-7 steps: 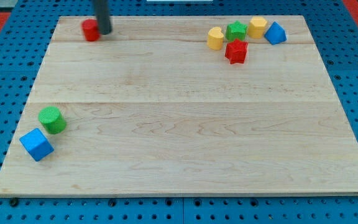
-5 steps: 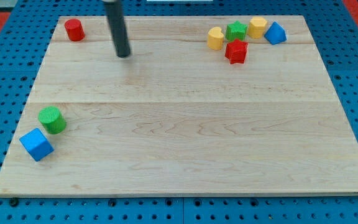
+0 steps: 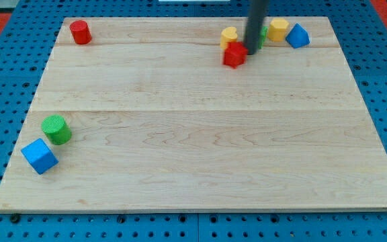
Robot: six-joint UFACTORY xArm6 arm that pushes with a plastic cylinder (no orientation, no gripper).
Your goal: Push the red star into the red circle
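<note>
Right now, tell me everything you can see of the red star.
The red star is a small, glossy red block lying flat on the wooden board, near the view's top, right of centre. Its points are not hidden by my rod. My tip sits against its right side. The yellow block stands just above it, close or touching. The red circle is far off at the view's left.

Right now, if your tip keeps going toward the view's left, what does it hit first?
The red star: my tip sits against its right side. Beyond it, the board looks free until the red cylinder at the far left, which lies slightly higher in view, so depth alignment is uncertain.
</note>
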